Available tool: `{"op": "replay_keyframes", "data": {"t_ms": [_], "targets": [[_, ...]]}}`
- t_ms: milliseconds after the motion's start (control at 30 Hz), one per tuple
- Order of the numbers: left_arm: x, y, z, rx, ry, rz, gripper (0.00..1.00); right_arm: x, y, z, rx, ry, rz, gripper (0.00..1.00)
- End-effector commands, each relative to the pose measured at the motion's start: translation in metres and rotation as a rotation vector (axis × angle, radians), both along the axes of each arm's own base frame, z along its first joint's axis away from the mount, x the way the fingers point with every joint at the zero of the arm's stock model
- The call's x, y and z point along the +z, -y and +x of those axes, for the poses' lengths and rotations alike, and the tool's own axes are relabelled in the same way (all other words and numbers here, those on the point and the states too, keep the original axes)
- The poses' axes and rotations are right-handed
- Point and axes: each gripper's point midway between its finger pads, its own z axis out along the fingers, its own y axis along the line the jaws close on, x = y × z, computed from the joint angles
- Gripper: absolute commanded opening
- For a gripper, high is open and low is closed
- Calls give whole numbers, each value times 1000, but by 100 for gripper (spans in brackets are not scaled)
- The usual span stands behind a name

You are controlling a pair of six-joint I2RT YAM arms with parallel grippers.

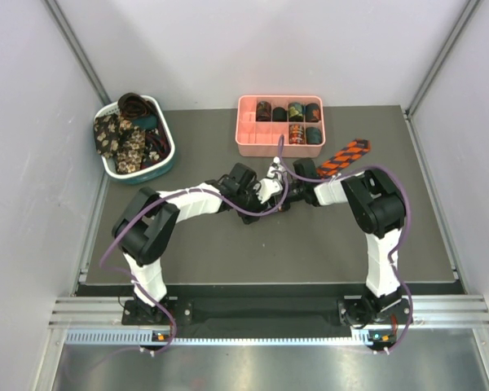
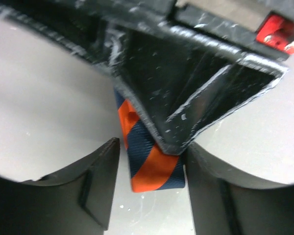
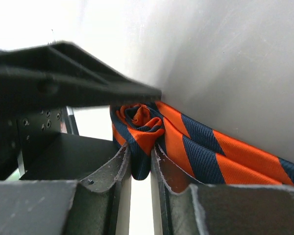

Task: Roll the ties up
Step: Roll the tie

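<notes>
Striped tie [image 1: 343, 157], orange and navy diagonal bands, is lying on the dark table [image 1: 228, 244] near the pink tray [image 1: 251, 138]. Right gripper [image 3: 141, 154] is pinching its coiled end; only the right wrist view is showing the spiral. Left gripper [image 2: 151, 147] is standing with its jaws apart, straddling the same coiled end.

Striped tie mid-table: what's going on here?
Both arms are working on the striped tie in the middle of the table. The right pincer is shut on a small coil started at one end, and the rest of the strip trails toward the back right. The left pincer is open, its fingers either side of the small coil. Finished coils sit in the pink tray; more ties lie in the basket.
</notes>
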Motion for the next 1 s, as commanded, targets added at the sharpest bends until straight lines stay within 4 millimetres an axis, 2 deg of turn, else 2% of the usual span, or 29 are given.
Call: {"op": "replay_keyframes", "data": {"t_ms": [0, 100, 300, 433, 533, 633, 833, 967], "targets": [[1, 5, 5, -19, 4, -10, 56, -9, 7, 17, -42, 60, -55, 17], [1, 3, 2, -9, -9, -9, 49, -9, 8, 17, -44, 65, -60, 20], [-3, -2, -4, 23, -41, 25, 46, -9, 9, 17, -54, 66, -69, 34], [-7, -8, -9, 46, -67, 49, 45, -7, 10, 17, -61, 73, -74, 38], [-10, -10, -13, 53, -90, 60, 43, 1, 11, 19, -77, 84, -71, 43], [-13, -10, -18, 56, -110, 68, 42, 5, 15, 19, -87, 90, -88, 51], [-19, -13, -28, 69, -154, 87, 41, 28, 26, 24, -133, 143, -97, 66], [-23, -14, -34, 76, -174, 101, 40, 41, 39, 33, -183, 156, -97, 68]]}}
